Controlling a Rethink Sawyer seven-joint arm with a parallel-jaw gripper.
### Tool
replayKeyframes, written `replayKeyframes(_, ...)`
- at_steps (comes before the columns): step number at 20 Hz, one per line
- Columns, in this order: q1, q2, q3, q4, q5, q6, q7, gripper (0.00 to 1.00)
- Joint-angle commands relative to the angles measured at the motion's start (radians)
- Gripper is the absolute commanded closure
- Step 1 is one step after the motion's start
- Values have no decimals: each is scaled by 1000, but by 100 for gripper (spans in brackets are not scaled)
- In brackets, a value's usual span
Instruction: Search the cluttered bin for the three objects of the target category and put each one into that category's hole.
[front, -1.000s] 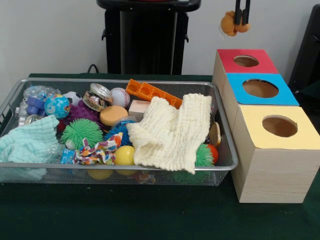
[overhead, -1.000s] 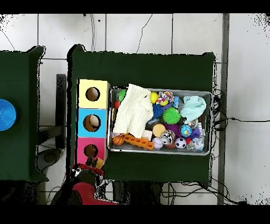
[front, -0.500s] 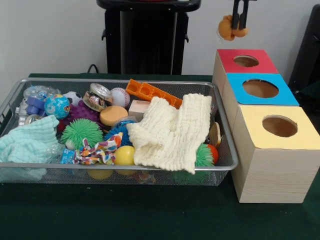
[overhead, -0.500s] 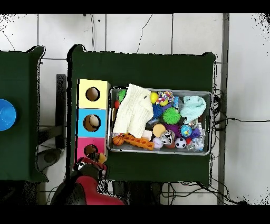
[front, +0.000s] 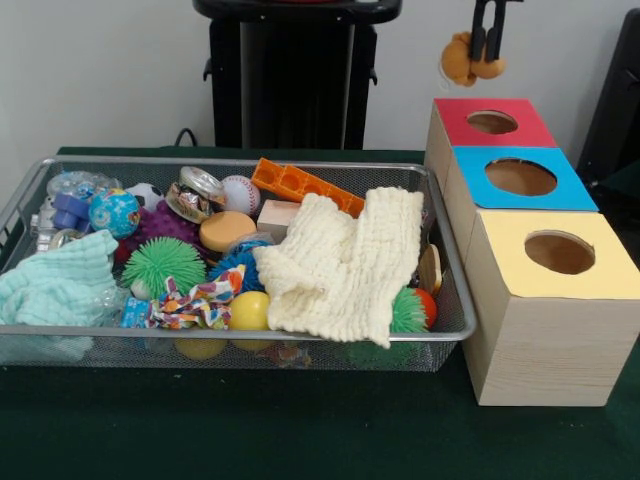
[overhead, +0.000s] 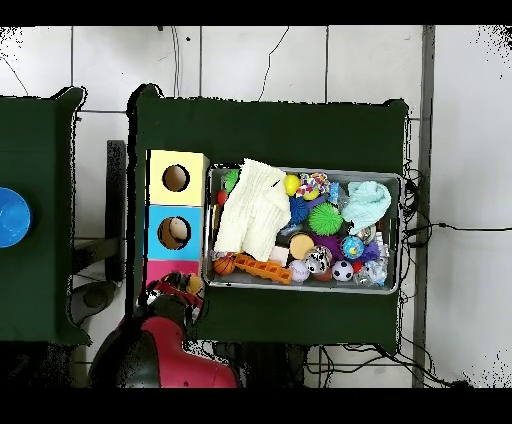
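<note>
Cluttered wire bin (front: 455, 322); orange toy (front: 462, 60) above red-topped hole (front: 492, 122).

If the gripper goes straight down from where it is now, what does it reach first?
Most likely the red box top, at or near its hole. The gripper hangs above it, shut on an orange toy; depth is unclear, so the toy may meet the hole's rim.

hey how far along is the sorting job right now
Looks partly done: something pale already lies in the blue box's hole. In hand: the gripper holds an orange toy above the red box, not yet dropped. Left: releasing it; whether more targets remain in the basket is unclear.
</note>
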Motion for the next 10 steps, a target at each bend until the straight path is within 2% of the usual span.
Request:
replayKeyframes(1,28,77,-30,-134,84,104,237,100)
replayKeyframes(10,71,143,-42,-195,139,96,247,100)
